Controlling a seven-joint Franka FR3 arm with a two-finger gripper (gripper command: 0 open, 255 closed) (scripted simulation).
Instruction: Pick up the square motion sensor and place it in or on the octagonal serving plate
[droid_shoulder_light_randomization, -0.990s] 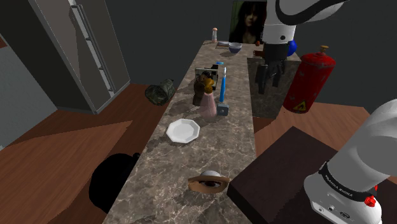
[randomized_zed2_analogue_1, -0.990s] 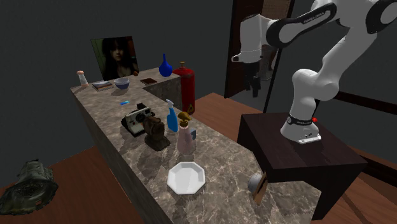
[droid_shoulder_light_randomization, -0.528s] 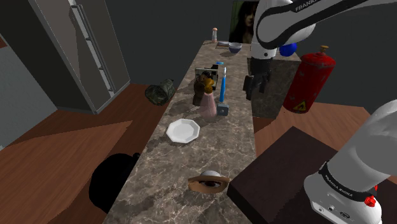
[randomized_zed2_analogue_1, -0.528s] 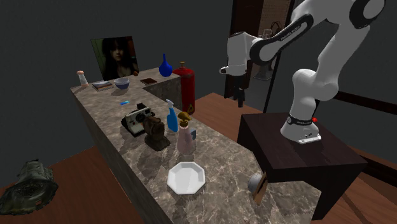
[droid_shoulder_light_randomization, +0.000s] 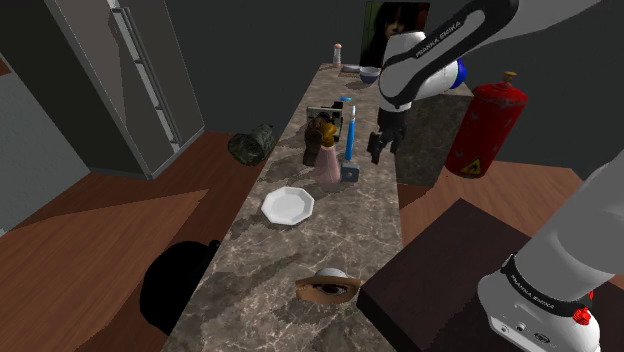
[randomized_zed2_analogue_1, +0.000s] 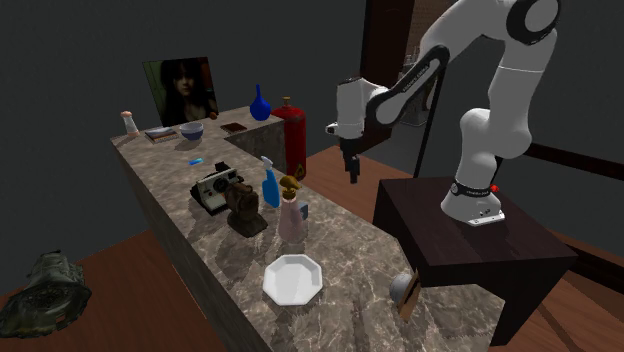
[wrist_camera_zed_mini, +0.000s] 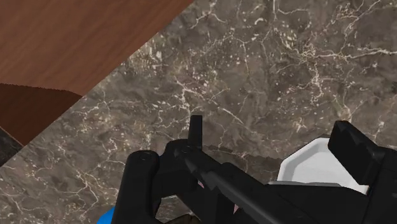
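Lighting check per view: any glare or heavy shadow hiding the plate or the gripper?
Shoulder view: dim room, marble counter evenly lit, white plate clear, no glare. Second exterior view: black gripper hard to separate from the dark wall. Wrist view: flat light, no hard shadows on the marble; plate's edge reads plain white.

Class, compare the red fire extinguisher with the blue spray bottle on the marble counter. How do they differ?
The fire extinguisher is red; the spray bottle is blue. The fire extinguisher is broad and bulky, the spray bottle slim. The spray bottle stands on the counter close beside other items; the fire extinguisher stands alone beyond the counter's edge. Both stand upright.
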